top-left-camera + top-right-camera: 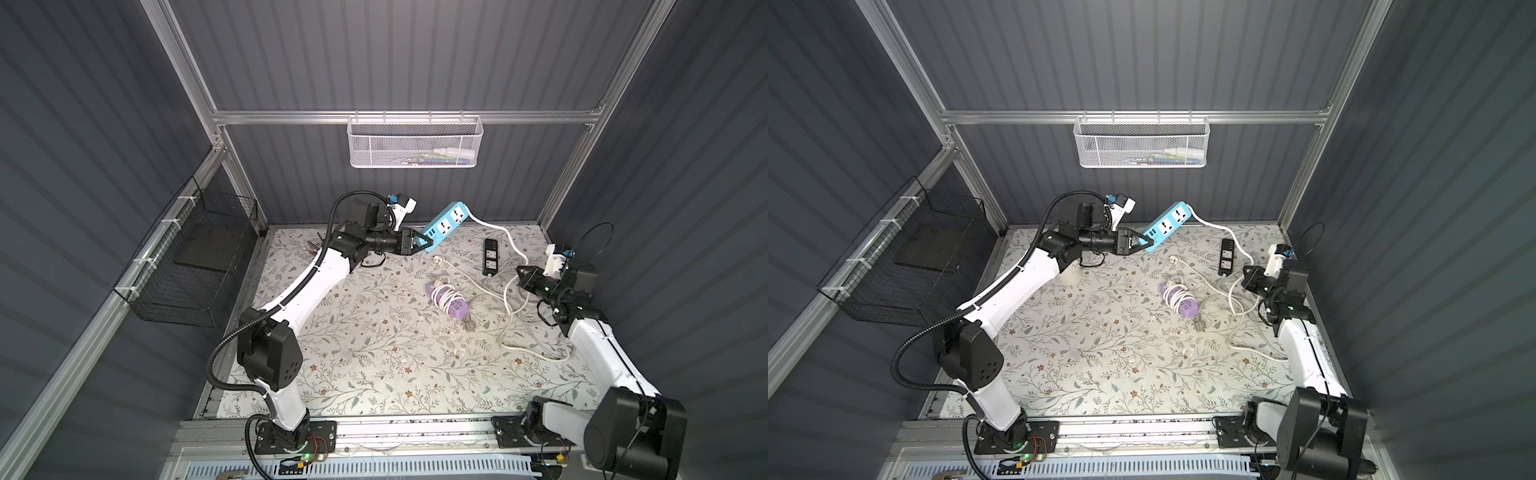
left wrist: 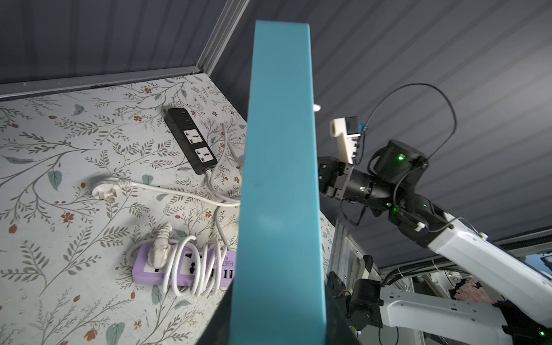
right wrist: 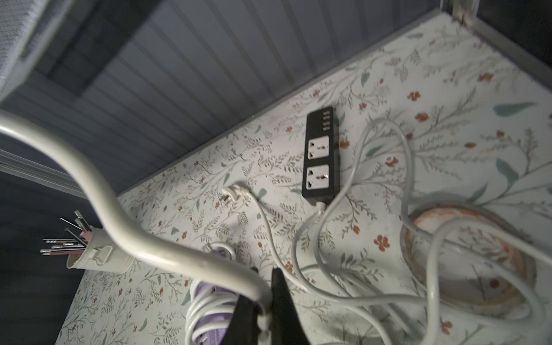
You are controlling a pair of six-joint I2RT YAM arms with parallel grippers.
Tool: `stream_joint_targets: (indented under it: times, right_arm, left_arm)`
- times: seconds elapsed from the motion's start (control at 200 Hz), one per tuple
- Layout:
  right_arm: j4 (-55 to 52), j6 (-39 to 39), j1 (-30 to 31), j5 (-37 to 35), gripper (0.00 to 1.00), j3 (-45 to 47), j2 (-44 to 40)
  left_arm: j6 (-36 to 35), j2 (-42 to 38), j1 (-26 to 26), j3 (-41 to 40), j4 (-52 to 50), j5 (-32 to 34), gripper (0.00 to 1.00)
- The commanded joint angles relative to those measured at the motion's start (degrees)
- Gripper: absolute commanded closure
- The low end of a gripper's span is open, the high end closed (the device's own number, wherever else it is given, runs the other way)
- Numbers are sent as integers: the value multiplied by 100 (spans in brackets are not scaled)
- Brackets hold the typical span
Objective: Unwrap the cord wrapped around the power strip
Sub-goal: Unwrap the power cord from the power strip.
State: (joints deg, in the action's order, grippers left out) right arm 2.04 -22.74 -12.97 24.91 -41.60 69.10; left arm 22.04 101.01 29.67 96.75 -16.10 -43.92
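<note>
Holding the blue power strip [image 1: 446, 222] up off the worktop [image 1: 374, 345], tilted, with the left fingers [image 1: 419, 245] clenched on its USB end, probably to give the cord [image 1: 513, 245] room. Pinching that cord tight in the right fingers [image 3: 279, 295], likely to draw slack away. Looks fully unwound: bare body, loose white line. Not so for the purple strip [image 1: 451, 300] mid-worktop, wrapped in loops.
</note>
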Motion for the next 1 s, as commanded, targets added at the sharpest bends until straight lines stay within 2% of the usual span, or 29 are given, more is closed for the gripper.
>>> stream_joint_targets:
  times: [0.0, 0.14, 0.16, 0.3, 0.45, 0.635, 0.705, 0.775, 0.996]
  right_arm:
    - [-253, -108, -9, -473, 100, 194, 330]
    - [-169, -132, 60, -504, 100, 163, 740]
    - [-162, -142, 85, -713, 100, 157, 794]
    - [-197, -150, 419, -881, 100, -24, 1069]
    - [-306, -143, 740, -1001, 100, -301, 1454]
    - [-408, -86, 840, -907, 100, -226, 1296]
    - [-509, -8, 849, -848, 83, -200, 930]
    - [-671, 116, 850, -839, 60, -262, 580]
    - [-1470, 410, 853, -912, 10, -559, -328]
  left_arm:
    - [14, -20, -67, 77, 498, -153, 100]
    - [73, -37, 16, -35, 600, -291, 100]
    - [79, -51, 27, -48, 619, -303, 100]
    - [421, 0, 108, -182, 1027, -493, 100]
    - [476, 32, 144, -250, 1093, -413, 100]
    - [-45, -26, 144, -106, 433, 35, 100]
    - [-275, 65, 144, 25, 63, 207, 100]
    - [-379, 147, 144, 115, -173, 404, 100]
    - [-931, 375, 144, 690, -1337, 1225, 100]
